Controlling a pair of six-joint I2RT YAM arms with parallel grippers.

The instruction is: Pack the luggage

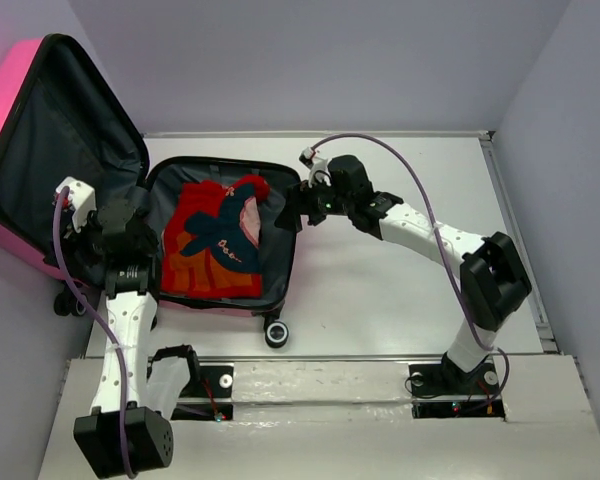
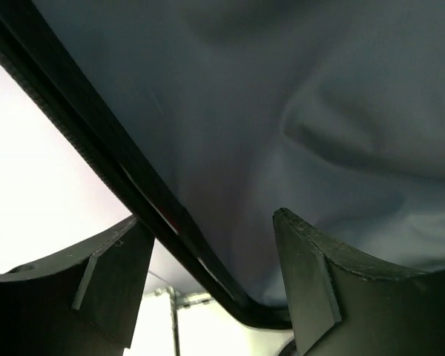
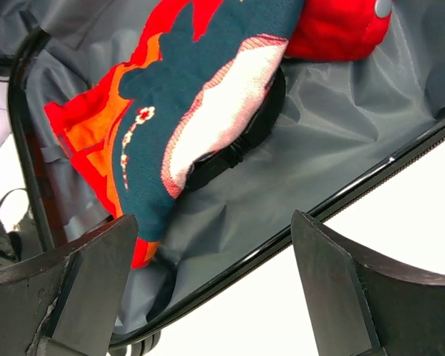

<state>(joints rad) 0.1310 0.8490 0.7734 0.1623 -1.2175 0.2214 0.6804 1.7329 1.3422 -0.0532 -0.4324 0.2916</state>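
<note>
The hot-pink luggage [image 1: 8, 110] lies open at the left. Its lid [image 1: 70, 140] stands raised, showing dark grey lining, and its base rim [image 1: 285, 270] lies flat on the table. A red, orange and teal garment [image 1: 215, 240] lies in the base and also shows in the right wrist view [image 3: 185, 96]. My left gripper [image 1: 130, 228] is open, and its jaws straddle the lid's black rim [image 2: 156, 215] without closing on it. My right gripper [image 1: 293, 208] is open at the base's right edge, with the black rim [image 3: 297, 226] running between its fingers.
A black wheel [image 1: 276, 333] sticks out at the base's near edge. The white table [image 1: 400, 290] stretches right of the luggage, with grey walls behind and to both sides. A raised ledge [image 1: 320, 375] at the near edge holds both arm bases.
</note>
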